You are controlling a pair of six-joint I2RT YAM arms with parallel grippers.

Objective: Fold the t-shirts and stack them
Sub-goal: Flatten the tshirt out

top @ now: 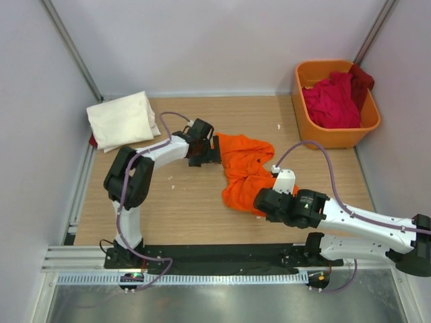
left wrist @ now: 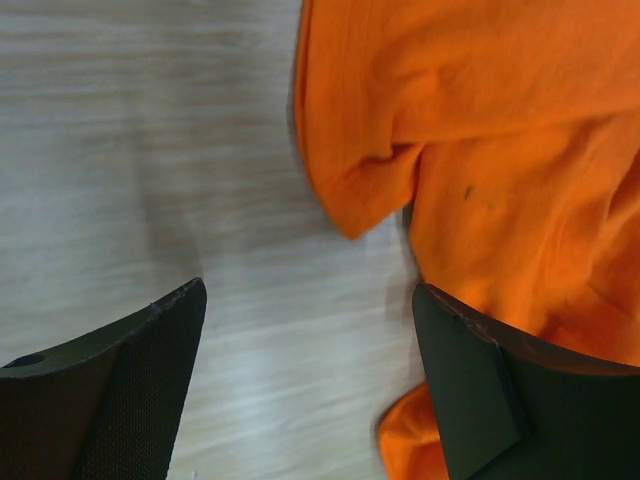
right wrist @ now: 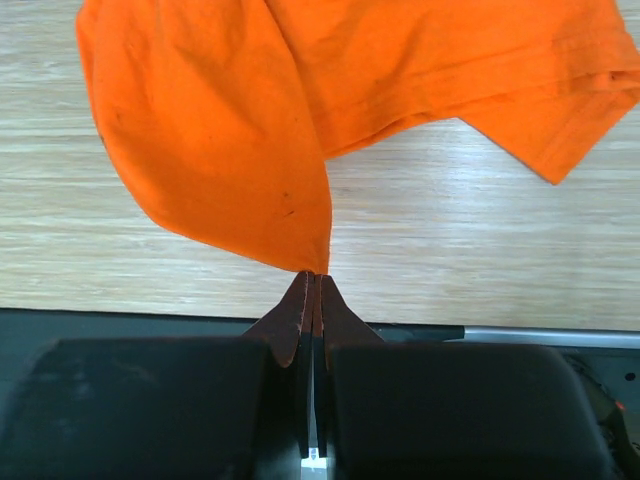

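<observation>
The bright orange t-shirt (top: 246, 168) lies crumpled in the middle of the table. My left gripper (top: 217, 149) stands open at its left edge. In the left wrist view, bare wood shows between the fingers of the left gripper (left wrist: 308, 300), and its right finger (left wrist: 470, 390) overlaps the orange cloth (left wrist: 500, 150). My right gripper (right wrist: 314, 275) is shut on a pinched corner of the orange shirt (right wrist: 230, 130) at its near edge (top: 259, 200). A cream-white t-shirt (top: 123, 120) lies folded at the back left. Crimson (top: 331, 101) and dark red (top: 361, 79) t-shirts fill the tub.
The rigid orange tub (top: 337, 138) stands at the back right against the wall. A sliver of red cloth (top: 92, 140) peeks from under the cream shirt. A black strip and metal rail (top: 215, 256) run along the table's near edge.
</observation>
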